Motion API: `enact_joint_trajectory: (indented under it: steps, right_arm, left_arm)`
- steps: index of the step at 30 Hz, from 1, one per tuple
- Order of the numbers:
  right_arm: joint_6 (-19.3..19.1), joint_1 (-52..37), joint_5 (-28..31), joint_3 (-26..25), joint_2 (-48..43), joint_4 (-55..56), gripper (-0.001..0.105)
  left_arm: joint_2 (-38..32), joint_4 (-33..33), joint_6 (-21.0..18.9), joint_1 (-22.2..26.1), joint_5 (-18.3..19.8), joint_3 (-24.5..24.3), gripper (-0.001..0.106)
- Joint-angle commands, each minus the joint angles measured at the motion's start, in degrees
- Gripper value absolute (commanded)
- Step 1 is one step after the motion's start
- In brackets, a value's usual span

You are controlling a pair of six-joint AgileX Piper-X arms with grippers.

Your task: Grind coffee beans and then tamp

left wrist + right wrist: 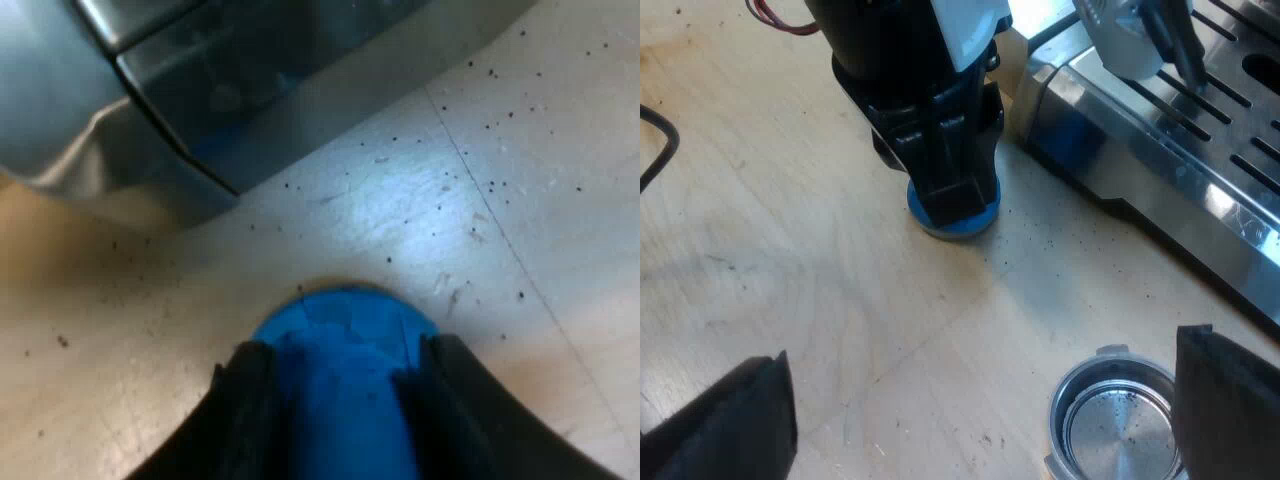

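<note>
The left gripper covered all but the base rim of the blue tamper, the metal holder had its handle beyond the frame edge and one side behind a finger of the right gripper, and the espresso machine was cropped.

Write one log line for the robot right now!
left gripper: shut on blue tamper, on table | right gripper: open above nearly empty metal holder

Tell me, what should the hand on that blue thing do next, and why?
Likely lift the tamper straight up: the left hand grips both its sides as it stands on the table. The holder near the open right hand looks empty, so tamping waits.
</note>
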Motion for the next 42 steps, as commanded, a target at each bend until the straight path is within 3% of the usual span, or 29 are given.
enact_joint_trajectory:
  steps: [1,9,15,21,28,34,42]
  right_arm:
    - [-0.22,-0.23,0.34,-0.30,-0.24,-0.48,0.078]
    - [-0.22,-0.23,0.34,-0.30,-0.24,-0.48,0.078]
    - [-0.22,-0.23,0.34,-0.30,-0.24,-0.27,0.078]
    - [-0.22,-0.23,0.82,-0.30,-2.76,3.03,0.078]
    - [1.31,-0.23,4.93,2.40,-9.33,9.10,0.078]
    - [4.80,-0.23,9.37,10.28,-17.54,7.84,0.078]
    - [4.49,-0.23,9.48,22.59,-20.32,-5.19,0.078]
  left_arm:
    - [-1.65,2.14,0.42,0.00,-0.60,0.28,0.000]
    - [-10.51,3.88,0.42,0.00,-0.47,0.28,0.000]
    - [-25.02,9.20,0.42,0.00,1.83,0.28,0.000]
    - [-34.36,15.30,0.13,-4.41,2.68,-1.22,0.000]
    - [-36.41,17.79,-0.11,-11.75,2.68,-5.03,0.000]
    - [-35.85,17.40,-0.52,-17.04,2.68,-8.08,0.000]
    - [-31.00,16.34,-0.52,-21.04,3.44,-8.60,0.000]
